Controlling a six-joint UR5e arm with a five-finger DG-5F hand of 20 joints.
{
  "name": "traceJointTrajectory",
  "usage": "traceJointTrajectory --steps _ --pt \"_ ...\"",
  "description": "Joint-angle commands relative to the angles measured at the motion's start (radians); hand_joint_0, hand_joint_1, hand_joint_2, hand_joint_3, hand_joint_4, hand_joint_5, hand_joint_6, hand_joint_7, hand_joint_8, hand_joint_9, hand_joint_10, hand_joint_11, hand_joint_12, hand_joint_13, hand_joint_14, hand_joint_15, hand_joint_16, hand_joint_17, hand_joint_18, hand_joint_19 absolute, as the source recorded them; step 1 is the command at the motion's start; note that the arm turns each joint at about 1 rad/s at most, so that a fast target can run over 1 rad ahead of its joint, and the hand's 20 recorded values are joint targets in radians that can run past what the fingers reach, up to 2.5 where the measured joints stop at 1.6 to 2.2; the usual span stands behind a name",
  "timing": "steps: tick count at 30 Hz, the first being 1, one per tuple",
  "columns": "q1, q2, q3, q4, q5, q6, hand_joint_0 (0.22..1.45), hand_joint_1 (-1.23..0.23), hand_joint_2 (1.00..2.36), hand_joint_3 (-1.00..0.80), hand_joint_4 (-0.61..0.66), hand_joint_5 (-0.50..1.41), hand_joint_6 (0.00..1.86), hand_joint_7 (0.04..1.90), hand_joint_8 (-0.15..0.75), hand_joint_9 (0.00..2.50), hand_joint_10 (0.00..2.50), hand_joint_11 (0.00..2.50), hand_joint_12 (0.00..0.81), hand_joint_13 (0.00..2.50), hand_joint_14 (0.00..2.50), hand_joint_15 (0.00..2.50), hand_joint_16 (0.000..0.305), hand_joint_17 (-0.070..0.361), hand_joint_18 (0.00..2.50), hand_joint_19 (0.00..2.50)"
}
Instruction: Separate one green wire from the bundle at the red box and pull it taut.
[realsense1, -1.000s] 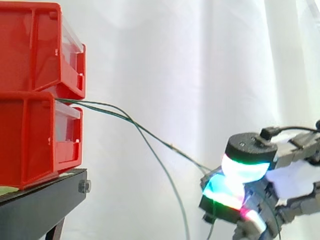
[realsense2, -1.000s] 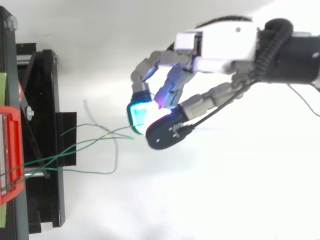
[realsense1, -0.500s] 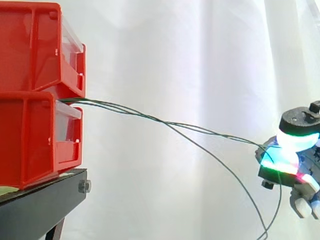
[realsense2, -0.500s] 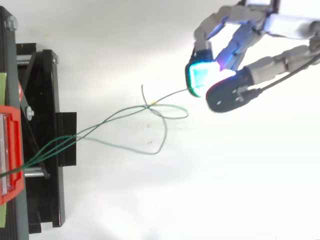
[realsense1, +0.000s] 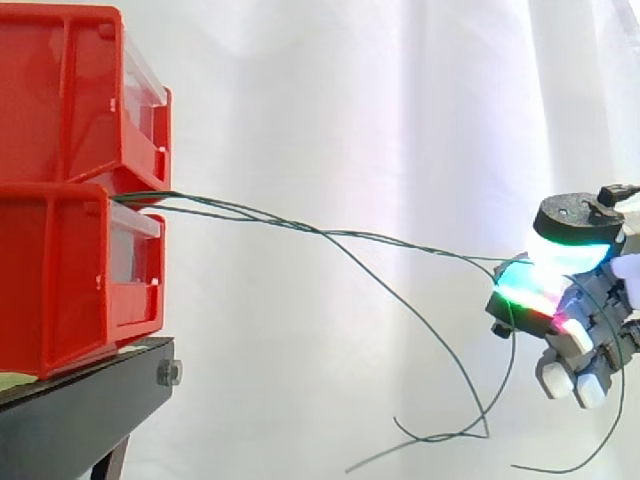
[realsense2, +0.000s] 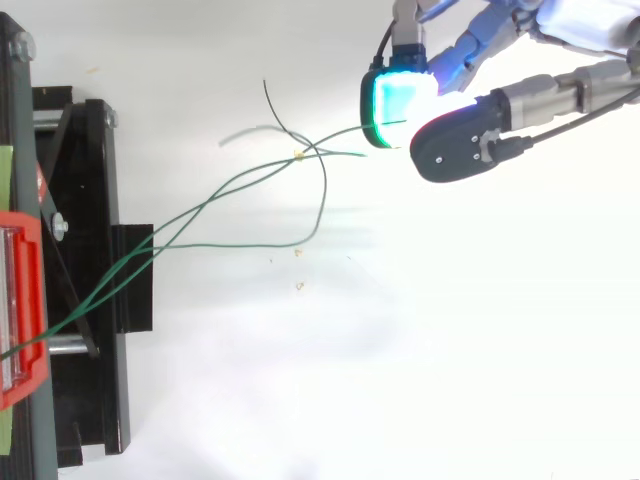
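White curtain behind; pale open floor under the top view. Red box stacked on a black stand.

Hand: well away from the red box, fingers curled, a glowing fingertip and the thumb pinched on one green wire.

Change over the last second:
- Hand drawn much farther from the red box, and within the last half second shifted sideways.
- Held wire now stretched out from the slot of the red box in a long, shallow line (a slight sag remains, so probably not yet taut).
- Loose strands dragged along, crossing the held wire about two thirds of the way out from the red box, then drooping in loops.

Meaning for the task: extraction well advanced, separation likely incomplete at the crossing.

Room for movement: nothing between the red box and the hand except wire; open space beyond the hand, away from the red box. Snagging at the crossing possible.
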Motion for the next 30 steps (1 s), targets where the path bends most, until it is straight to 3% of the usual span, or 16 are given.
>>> traceJointTrajectory --steps 1,30 --pt "0.000 0.000 0.000 0.001 0.000 -0.012 0.58 -0.75 1.02 -0.10 0.04 -0.13 0.90 1.16 0.331 0.99 0.01 0.86 0.374 0.81 0.01 0.49 0.056 0.126 0.83 0.43" --pt "0.000 0.000 -0.001 0.004 0.000 -0.012 0.59 -0.76 1.02 -0.08 0.03 -0.12 0.90 1.17 0.346 1.02 0.01 0.89 0.384 0.82 0.01 0.50 0.058 0.130 0.84 0.44"
